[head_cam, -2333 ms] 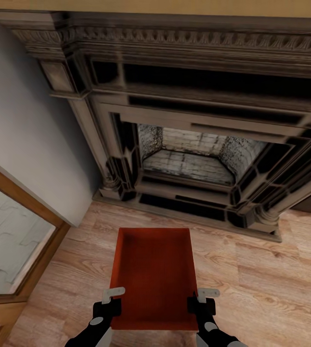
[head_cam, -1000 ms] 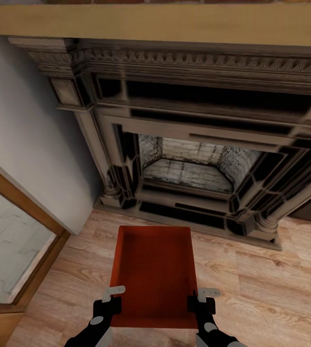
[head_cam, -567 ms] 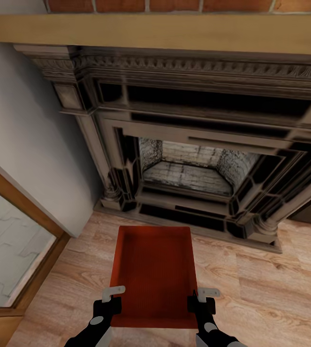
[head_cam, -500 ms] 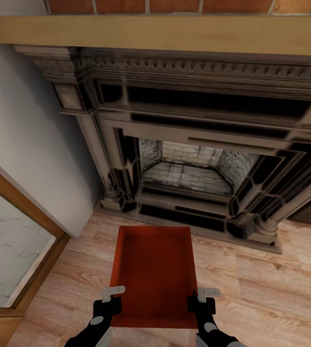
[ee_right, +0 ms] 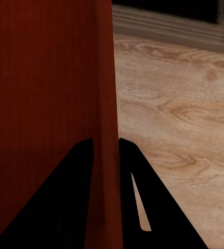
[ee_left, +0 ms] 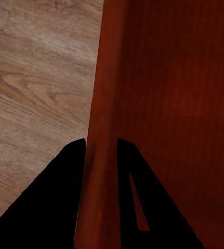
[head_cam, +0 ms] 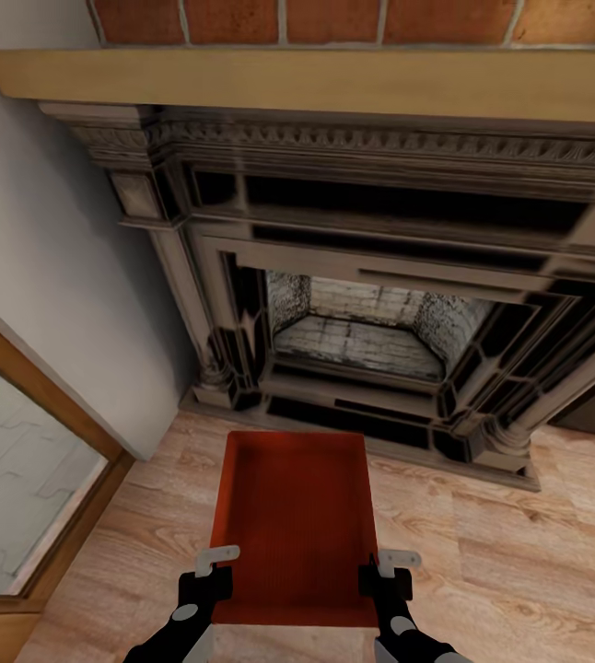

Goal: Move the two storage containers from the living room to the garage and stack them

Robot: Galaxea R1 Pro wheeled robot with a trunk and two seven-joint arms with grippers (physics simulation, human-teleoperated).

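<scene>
Head view: 1 storage container (head_cam: 293,525) held level over wood-plank floor (head_cam: 500,552), in front of fireplace (head_cam: 362,304); left gripper (head_cam: 213,571) and right gripper (head_cam: 385,573) clamped on side walls.
Left wrist view: fingers (ee_left: 75,176) pinched on wall.
Right wrist view: fingers (ee_right: 83,176) pinched on opposite wall.

home living room (head_cam: 519,552), ornate fireplace (head_cam: 362,322), brick chimney breast (head_cam: 334,18), wood-plank flooring

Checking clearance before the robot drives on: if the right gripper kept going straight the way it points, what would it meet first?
The right gripper, shut on the orange-red rectangular storage container's wall, points toward the dark ornate fireplace surround. Past the wood-plank floor, its base would likely come first; depth is unclear.
</scene>
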